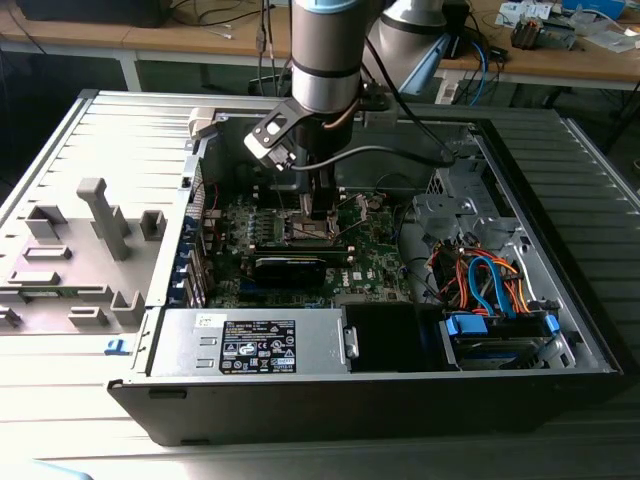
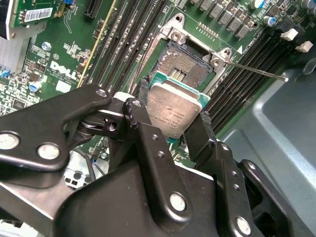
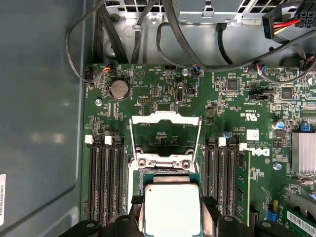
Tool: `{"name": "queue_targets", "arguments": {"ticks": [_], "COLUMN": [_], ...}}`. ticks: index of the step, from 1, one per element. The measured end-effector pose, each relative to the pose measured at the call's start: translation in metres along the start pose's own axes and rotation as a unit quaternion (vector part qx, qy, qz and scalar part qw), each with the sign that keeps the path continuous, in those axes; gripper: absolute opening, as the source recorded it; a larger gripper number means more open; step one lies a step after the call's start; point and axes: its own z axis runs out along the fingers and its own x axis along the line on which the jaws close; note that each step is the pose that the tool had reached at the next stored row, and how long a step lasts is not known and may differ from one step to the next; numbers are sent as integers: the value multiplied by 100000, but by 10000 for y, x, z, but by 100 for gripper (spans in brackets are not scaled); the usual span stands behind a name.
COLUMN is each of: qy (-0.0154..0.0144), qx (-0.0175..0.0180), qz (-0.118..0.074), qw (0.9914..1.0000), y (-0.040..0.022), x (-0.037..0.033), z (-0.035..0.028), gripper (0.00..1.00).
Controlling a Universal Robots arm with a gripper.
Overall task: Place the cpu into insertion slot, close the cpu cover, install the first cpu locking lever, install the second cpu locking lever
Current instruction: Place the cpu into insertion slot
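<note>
Gripper clamped on the cpu. Its fingers pinch two opposite edges, so the silver top faces up and the underside faces the insertion slot. Cpu hangs just above the slot and partly over it, not seated; cannot tell if any corner touches the frame. Slot is bare, dark centre exposed.

The cpu cover is flipped open beyond the slot, hinge bar just beside the slot's edge. That leaves the slot's top free for a straight drop. Cannot tell if the cover stands upright or leans back. Thin locking lever sticks out past one slot corner, off the frame.

Memory slots flank the slot on both sides, near it, so finger room beside the frame looks tight. Above the slot is open room inside the computer case; in the exterior view the arm hangs straight over the slot.
</note>
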Motion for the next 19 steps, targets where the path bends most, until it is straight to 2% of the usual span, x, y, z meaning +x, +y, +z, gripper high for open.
{"name": "queue_targets", "arguments": {"ticks": [19], "qy": [2], "qx": [2], "qz": [0], "qw": [100000], "y": [-1], "x": [-1], "z": [43], "gripper": [55]}}
